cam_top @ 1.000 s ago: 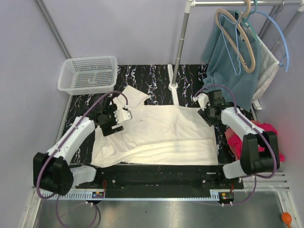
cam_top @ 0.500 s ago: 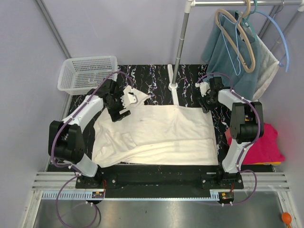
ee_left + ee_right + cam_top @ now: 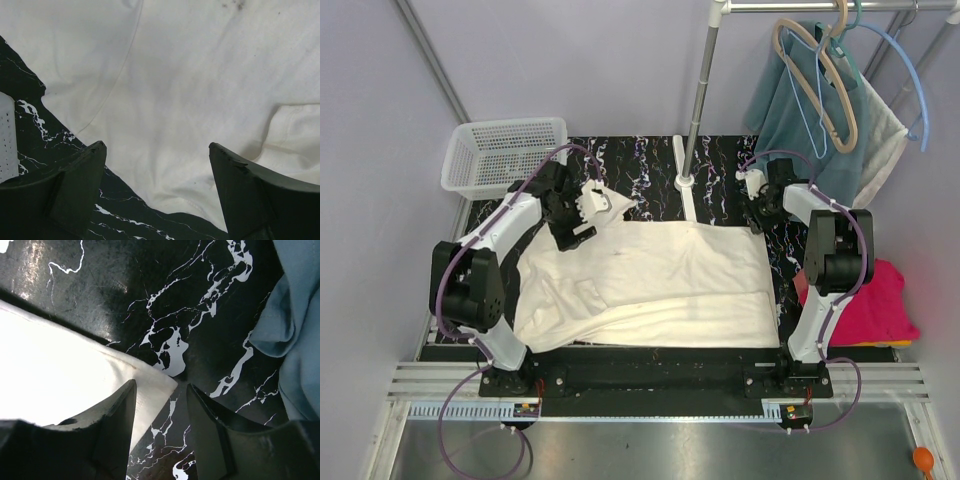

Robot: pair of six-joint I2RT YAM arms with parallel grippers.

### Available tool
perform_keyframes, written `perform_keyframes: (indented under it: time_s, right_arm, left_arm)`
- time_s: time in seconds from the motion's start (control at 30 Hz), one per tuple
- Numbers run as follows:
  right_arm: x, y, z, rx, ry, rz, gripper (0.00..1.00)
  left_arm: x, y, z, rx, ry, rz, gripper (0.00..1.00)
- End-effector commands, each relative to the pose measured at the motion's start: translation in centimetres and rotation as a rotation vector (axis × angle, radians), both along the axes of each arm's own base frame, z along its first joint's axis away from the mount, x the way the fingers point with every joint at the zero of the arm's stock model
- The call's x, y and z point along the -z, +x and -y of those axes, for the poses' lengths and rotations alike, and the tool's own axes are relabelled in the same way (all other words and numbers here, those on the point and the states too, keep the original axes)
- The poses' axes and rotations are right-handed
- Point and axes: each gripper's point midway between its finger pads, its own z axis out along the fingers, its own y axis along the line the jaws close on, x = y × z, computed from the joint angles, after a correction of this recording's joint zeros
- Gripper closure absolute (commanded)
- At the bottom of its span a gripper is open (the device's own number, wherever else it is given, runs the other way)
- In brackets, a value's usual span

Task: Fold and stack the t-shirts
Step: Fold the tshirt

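We find cream tee (image 3: 650, 285) spread flat centre frame, pink tee (image 3: 870, 300) at right edge; left gripper (image 3: 157, 150) jaws wide apart over its upper-left end, right gripper (image 3: 161, 386) part-open astride upper-right corner, prob. set to pinch for fold

cream t-shirt (image 3: 660, 280): soft matt cloth, lightly creased, stitched seams.
pink t-shirt (image 3: 880, 305): matt cloth, right edge.
table (image 3: 640, 160): black marble-look top with white veins, smooth, faint sheen.
basket (image 3: 505, 155): white plastic mesh, far left.
pole (image 3: 702, 90): shiny metal.
hangers (image 3: 847, 112): smooth, plastic-looking.
teal garment (image 3: 800, 130): matt cloth, far right.
left gripper (image 3: 156, 150) fingers (image 3: 75, 190): dark, matt, plastic-looking.
near plate (image 3: 640, 450): brushed grey metal, dull shine.
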Motion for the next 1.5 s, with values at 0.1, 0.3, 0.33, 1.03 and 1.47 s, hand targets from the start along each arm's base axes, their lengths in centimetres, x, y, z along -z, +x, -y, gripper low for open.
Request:
perform_keyframes:
  time_s: [0.1, 0.3, 0.33, 1.03, 1.47]
  right_arm:
    - [0.0, 0.9, -0.5, -0.037, 0.025, 0.01, 0.49]
    - [0.8, 0.5, -0.8, -0.039, 0.038, -0.01, 0.6]
    - [0.8, 0.4, -0.8, -0.039, 0.038, -0.011, 0.64]
    - [0.7, -1.8, -0.6, -0.026, 0.034, -0.03, 1.0]
    - [2.5, -3.4, -0.6, -0.017, 0.037, -0.086, 1.0]
  left_arm:
    - [-0.9, 2.8, 0.3, -0.019, -0.011, 0.046, 0.13]
    - [-1.2, 4.4, 0.4, -0.021, -0.008, 0.051, 0.13]
    - [-0.8, 4.7, 0.4, -0.024, -0.007, 0.043, 0.13]
    - [-0.6, 17.8, 6.1, -0.071, -0.174, 0.08, 0.02]
    - [3.4, 21.7, 8.3, -0.055, -0.152, 0.154, 0.01]
